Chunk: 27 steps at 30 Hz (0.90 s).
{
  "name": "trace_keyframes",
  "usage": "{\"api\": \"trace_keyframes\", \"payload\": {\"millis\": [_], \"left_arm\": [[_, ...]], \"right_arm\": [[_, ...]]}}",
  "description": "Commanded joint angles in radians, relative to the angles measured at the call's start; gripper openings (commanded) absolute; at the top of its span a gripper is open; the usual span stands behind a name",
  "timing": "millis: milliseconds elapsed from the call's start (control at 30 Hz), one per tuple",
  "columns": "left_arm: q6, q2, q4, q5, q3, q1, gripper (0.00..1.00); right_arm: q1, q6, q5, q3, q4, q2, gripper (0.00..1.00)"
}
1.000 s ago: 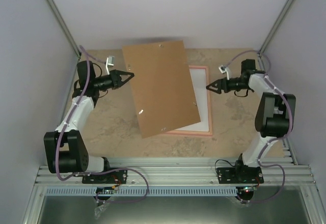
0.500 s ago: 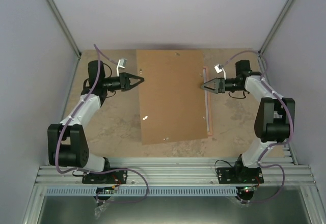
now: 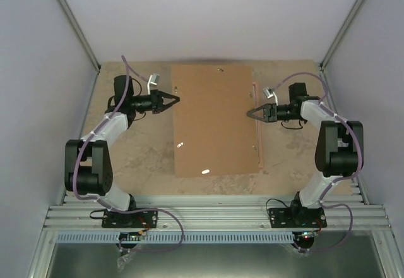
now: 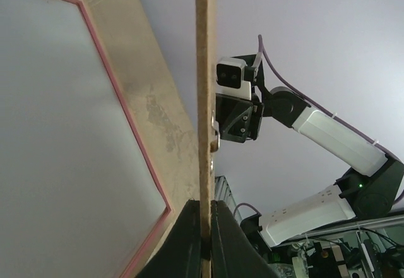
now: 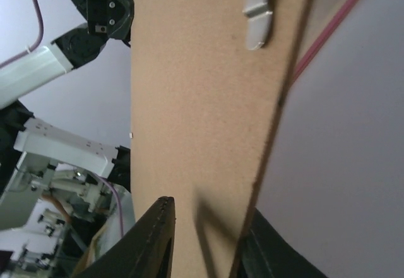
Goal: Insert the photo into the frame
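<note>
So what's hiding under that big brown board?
The pink frame lies under the board, with a pale sheet inside. From above, only its right edge peeks out. What's on the sheet's underside is hidden.

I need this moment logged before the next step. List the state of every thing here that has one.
frame: flat on the table, nearly all hidden from above by the backing board.
backing board: held clear above the frame, not seated in it.
left gripper: shut on the backing board's left edge.
right gripper: astride the board's right edge; whether it grips is unclear.
</note>
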Motion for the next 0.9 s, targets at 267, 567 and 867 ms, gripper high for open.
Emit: {"api": "trace_keyframes", "payload": {"millis": [267, 567, 867], "left_arm": [[0.127, 0.118, -0.115, -0.115, 0.139, -0.009, 0.00], [0.303, 0.237, -0.348, -0.287, 0.276, -0.009, 0.13], [0.387, 0.352, -0.468, -0.403, 0.369, -0.009, 0.26]], "right_arm": [[0.012, 0.165, -0.081, -0.014, 0.165, 0.052, 0.01], [0.018, 0.454, 0.008, -0.056, 0.460, 0.099, 0.01], [0.032, 0.497, 0.086, -0.040, 0.535, 0.188, 0.01]]}}
